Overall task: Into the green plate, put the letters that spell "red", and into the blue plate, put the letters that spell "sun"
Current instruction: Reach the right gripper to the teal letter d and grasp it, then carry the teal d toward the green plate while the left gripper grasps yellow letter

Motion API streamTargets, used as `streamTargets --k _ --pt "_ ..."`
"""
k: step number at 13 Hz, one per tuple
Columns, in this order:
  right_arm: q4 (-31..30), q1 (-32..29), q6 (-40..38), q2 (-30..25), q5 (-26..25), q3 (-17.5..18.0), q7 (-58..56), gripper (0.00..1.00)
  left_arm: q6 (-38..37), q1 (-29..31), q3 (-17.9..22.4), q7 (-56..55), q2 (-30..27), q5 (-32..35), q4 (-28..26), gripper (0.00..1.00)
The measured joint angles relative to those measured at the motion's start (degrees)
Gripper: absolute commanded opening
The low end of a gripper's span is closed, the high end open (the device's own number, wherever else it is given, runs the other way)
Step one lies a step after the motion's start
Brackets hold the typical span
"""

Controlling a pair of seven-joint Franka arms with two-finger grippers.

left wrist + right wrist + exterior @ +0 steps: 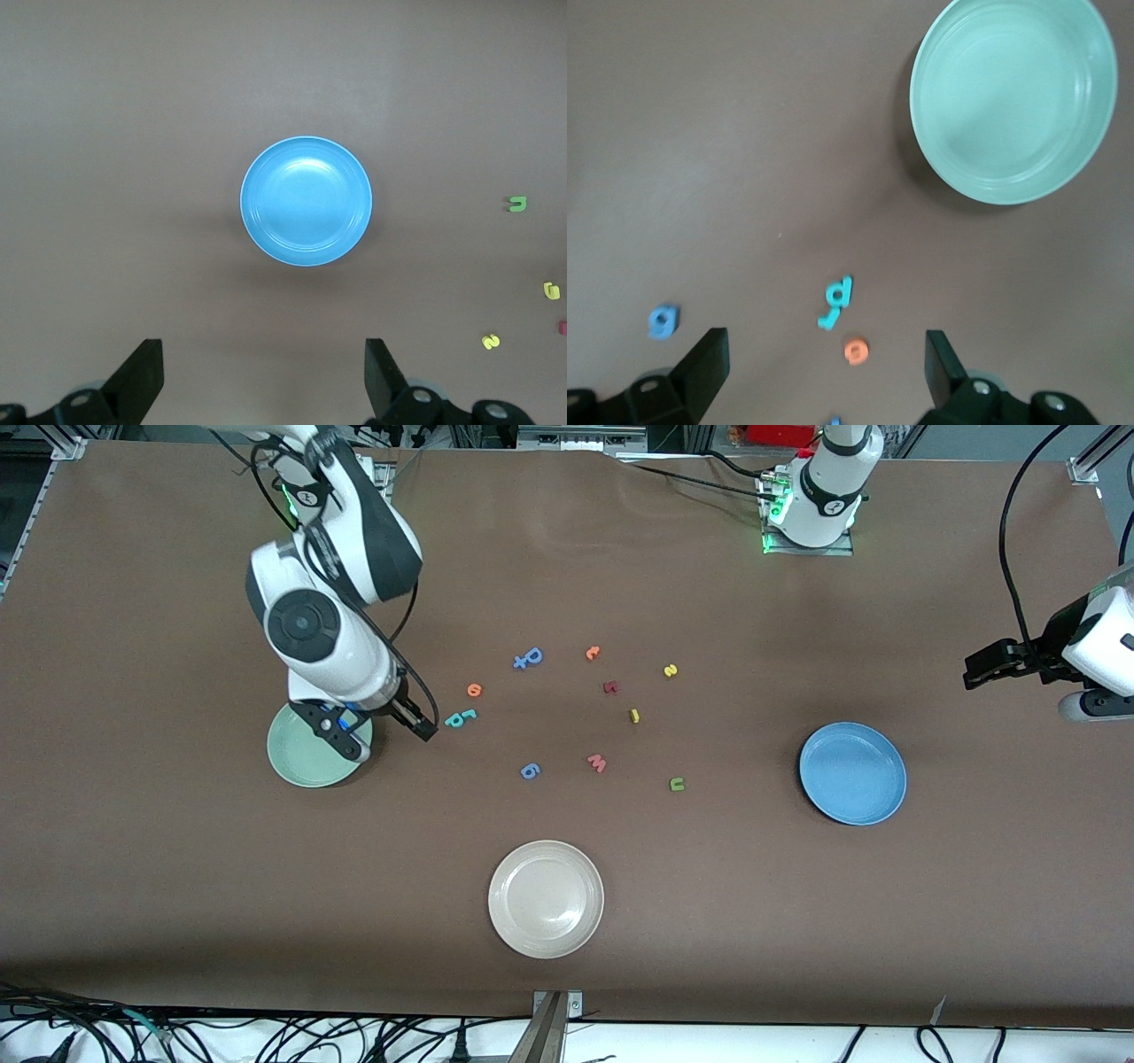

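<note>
The green plate (297, 766) (1014, 97) lies toward the right arm's end of the table. My right gripper (381, 731) (828, 376) hangs open over its edge and the bare table beside it, holding nothing. Two teal letters (460, 717) (837, 301) lie together, with the orange "e" (474, 689) (857, 351) beside them. The blue plate (852, 772) (306, 201) holds nothing. My left gripper (973, 673) (263, 381) waits open above the table at the left arm's end. The green "u" (677, 784) (518, 204), yellow "s" (671, 670) (491, 341) and another yellow letter (634, 715) (552, 290) lie mid-table.
An off-white plate (546, 899) sits nearest the front camera. Other loose letters lie mid-table: dark blue ones (528, 658), a blue "g" (529, 771) (663, 320), an orange "c" (593, 653), a dark red piece (609, 687) and a pink "m" (597, 763).
</note>
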Motion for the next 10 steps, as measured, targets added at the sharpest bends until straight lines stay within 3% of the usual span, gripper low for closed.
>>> streamTargets --k 5,7,10 --pt "-15.75 0.39 25.94 2.69 -0.29 -0.47 10.12 0.98 0.00 0.21 0.05 0.00 0.00 0.00 0.00 1.00" --pt "-19.28 1.73 31.00 4.13 -0.29 -0.35 13.74 0.91 0.00 0.48 0.10 0.00 0.00 0.00 0.00 1.00" --pt "-19.80 4.68 34.30 7.61 -0.29 -0.34 17.01 0.80 -0.02 1.25 0.42 0.00 0.26 0.00 -0.01 1.00"
